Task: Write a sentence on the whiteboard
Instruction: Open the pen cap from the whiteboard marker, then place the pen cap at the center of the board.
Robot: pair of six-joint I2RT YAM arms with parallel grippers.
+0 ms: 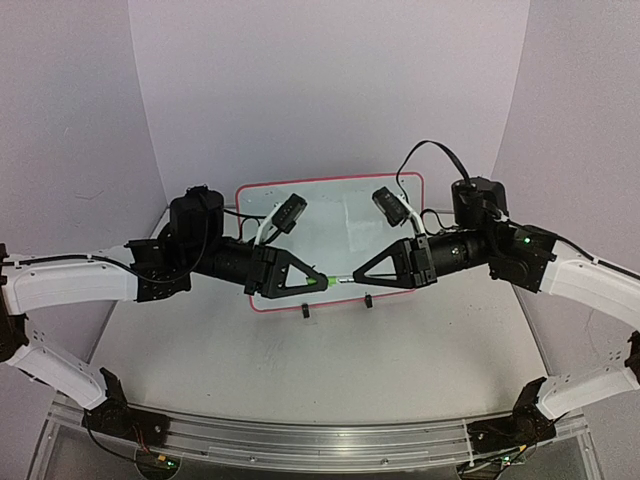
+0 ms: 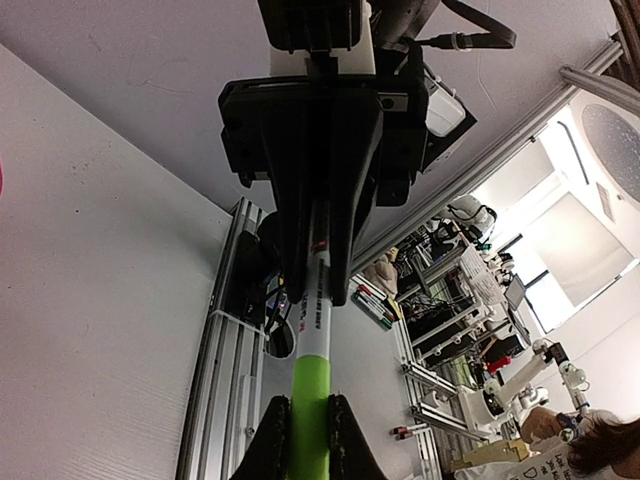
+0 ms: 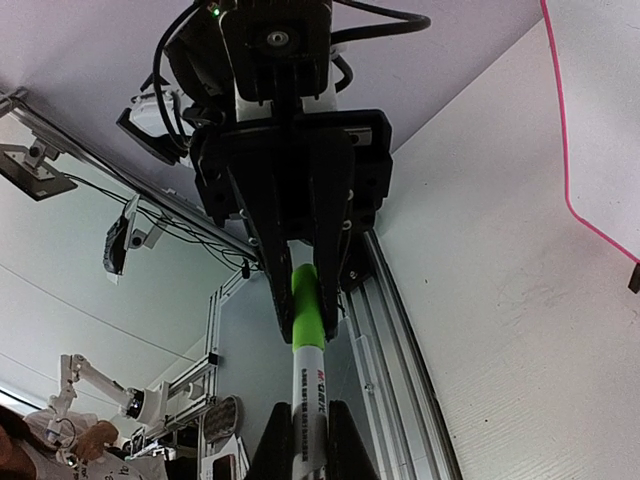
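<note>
The whiteboard [image 1: 345, 222], white with a thin pink rim [image 3: 566, 150], lies on the table behind both arms. No sentence shows on the part of it that is visible. A marker pen [image 1: 341, 280] hangs level between the two grippers in front of the board. My left gripper [image 1: 322, 282] [image 2: 308, 445] is shut on its green cap [image 2: 311, 395]. My right gripper [image 1: 359, 278] [image 3: 308, 445] is shut on its white barrel [image 3: 308, 390]. The cap [image 3: 306, 305] still sits on the barrel.
Two small black feet [image 1: 305, 311] stand at the board's near edge. A metal rail [image 1: 320, 445] runs along the table's front, with the arm bases at its ends. Purple walls close off the back and both sides.
</note>
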